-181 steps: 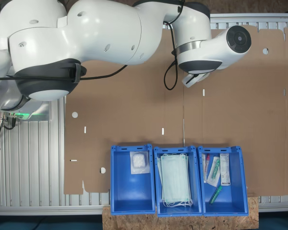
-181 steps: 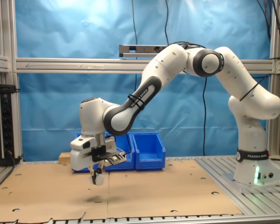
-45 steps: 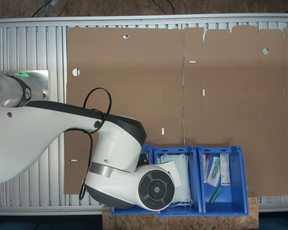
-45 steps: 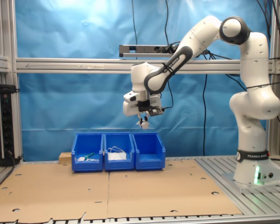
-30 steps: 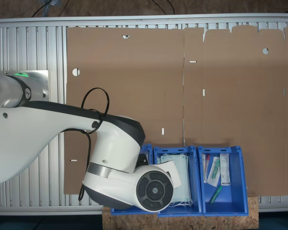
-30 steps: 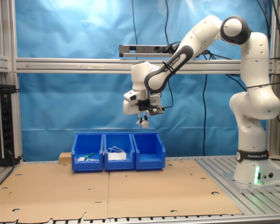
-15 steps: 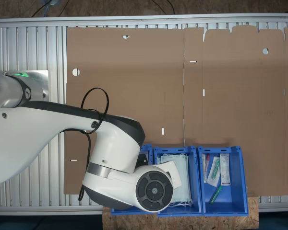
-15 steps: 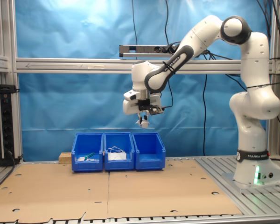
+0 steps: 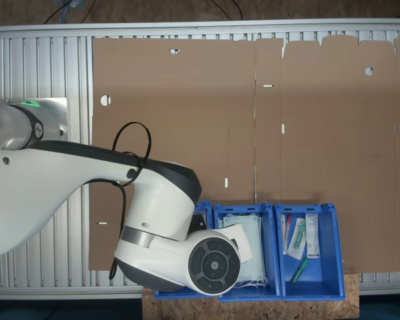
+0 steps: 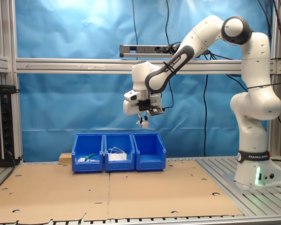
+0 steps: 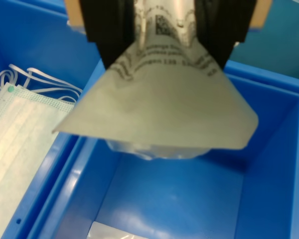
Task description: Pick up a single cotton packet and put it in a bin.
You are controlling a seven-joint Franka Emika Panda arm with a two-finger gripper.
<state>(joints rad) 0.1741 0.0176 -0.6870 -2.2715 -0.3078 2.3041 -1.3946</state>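
Between the black jaws, in the wrist view, the cotton packet (image 11: 164, 99) is clamped by its upper edge and hangs down below them, above the open blue bin (image 11: 269, 164). A second packet (image 11: 112, 232) on that bin's floor is cut off at the frame edge. In the second exterior view the gripper (image 10: 143, 123) hangs well above the bins, the packet too small to make out.
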